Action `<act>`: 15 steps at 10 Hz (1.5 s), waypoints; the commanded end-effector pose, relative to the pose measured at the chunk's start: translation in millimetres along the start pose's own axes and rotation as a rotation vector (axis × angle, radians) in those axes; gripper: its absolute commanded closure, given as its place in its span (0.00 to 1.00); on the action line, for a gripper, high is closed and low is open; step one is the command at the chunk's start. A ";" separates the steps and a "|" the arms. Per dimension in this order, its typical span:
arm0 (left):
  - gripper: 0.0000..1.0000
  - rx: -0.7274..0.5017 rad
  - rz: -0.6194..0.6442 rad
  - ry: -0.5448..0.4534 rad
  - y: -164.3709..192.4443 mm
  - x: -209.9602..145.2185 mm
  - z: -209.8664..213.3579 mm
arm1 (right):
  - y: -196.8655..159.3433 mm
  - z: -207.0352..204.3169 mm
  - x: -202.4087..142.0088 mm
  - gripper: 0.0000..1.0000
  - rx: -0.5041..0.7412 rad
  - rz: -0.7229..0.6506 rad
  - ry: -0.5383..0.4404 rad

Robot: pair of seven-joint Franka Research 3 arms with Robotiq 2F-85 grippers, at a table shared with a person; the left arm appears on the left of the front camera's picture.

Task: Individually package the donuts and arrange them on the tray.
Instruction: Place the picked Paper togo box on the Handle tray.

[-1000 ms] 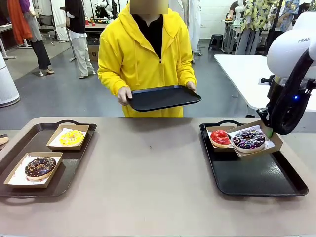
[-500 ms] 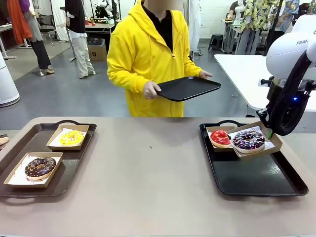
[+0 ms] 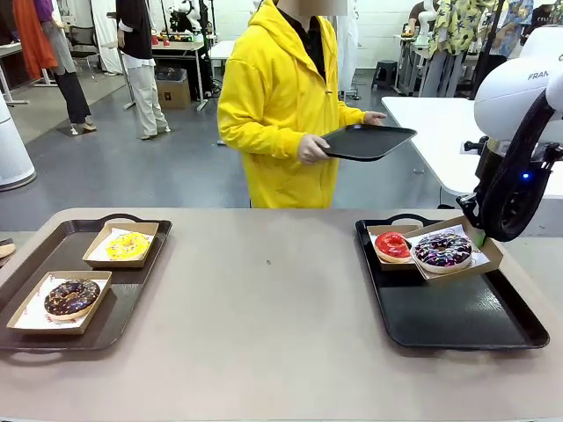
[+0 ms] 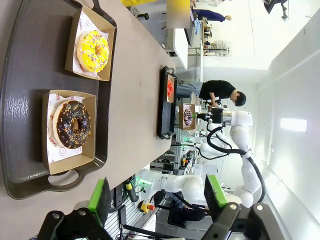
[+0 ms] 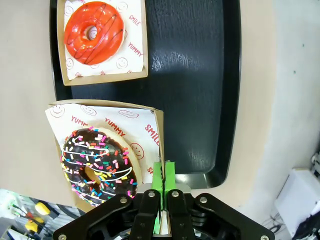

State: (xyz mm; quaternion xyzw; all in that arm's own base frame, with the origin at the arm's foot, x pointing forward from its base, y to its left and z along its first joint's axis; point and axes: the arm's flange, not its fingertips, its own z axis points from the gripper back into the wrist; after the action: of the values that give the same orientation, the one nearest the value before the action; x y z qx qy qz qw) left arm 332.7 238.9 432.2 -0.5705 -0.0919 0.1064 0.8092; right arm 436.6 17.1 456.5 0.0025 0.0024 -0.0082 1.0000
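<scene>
We log our right tool (image 5: 162, 176) clenched on the rim of a cardboard box (image 5: 156, 131), the purple-white sprinkled donut (image 5: 99, 160) in it just ahead of the pads, the red-iced donut (image 5: 93, 33) boxed beyond on the black tray (image 5: 200, 75). Our left tool (image 4: 157, 197) — jaws released, grasping nothing — hangs above the bench (image 4: 135, 90); ahead on a brown tray (image 4: 30, 60) sit the chocolate sprinkled donut (image 4: 73, 124) and, farther, the yellow-iced donut (image 4: 93, 50).

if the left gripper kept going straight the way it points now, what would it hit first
Probably nothing close: the open left gripper points along the table edge past the brown tray, toward the far robot arm; depth is unclear.
</scene>
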 end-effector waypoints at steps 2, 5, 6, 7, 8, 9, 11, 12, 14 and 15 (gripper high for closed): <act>0.02 -0.003 -0.003 -0.002 -1.1 -2.2 1.8 | -14.6 -25.9 -8.1 0.99 0.026 0.000 -0.041; 0.02 -0.003 -0.003 -0.002 -1.1 -2.2 1.8 | -22.5 -50.6 -18.0 0.99 0.031 0.001 -0.065; 0.02 -0.003 -0.003 -0.002 -1.1 -2.2 1.8 | -26.4 -59.3 -20.1 0.99 0.047 -0.005 -0.075; 0.02 -0.003 -0.003 -0.002 -1.1 -2.2 1.8 | -29.3 -67.1 -21.2 0.99 0.053 -0.003 -0.069; 0.02 -0.003 -0.003 -0.002 -1.1 -2.2 1.8 | -31.8 -74.0 -21.5 0.99 0.060 -0.001 -0.067; 0.02 -0.003 -0.003 -0.002 -1.1 -2.2 1.8 | -33.7 -80.6 -20.6 0.99 0.060 -0.004 -0.059; 0.02 -0.003 -0.003 -0.002 -1.1 -2.2 1.8 | -34.8 -93.4 -16.7 0.99 0.055 -0.009 -0.035; 0.02 -0.003 -0.003 -0.002 -1.1 -2.2 1.8 | -34.9 -98.4 -13.9 0.99 0.049 -0.008 -0.032; 0.02 -0.003 -0.003 -0.002 -1.1 -2.2 1.8 | -33.1 -108.6 -9.9 0.99 0.052 -0.003 -0.019; 0.02 -0.003 -0.003 -0.002 -1.1 -2.2 1.8 | -31.7 -110.9 -10.5 0.99 0.060 0.014 -0.015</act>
State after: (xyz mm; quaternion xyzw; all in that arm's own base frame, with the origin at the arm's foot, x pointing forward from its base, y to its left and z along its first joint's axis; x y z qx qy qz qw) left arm 332.7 238.9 432.2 -0.5705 -0.0919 0.1064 0.8092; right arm 422.0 -12.7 348.9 0.0136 0.0016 -0.0166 0.9998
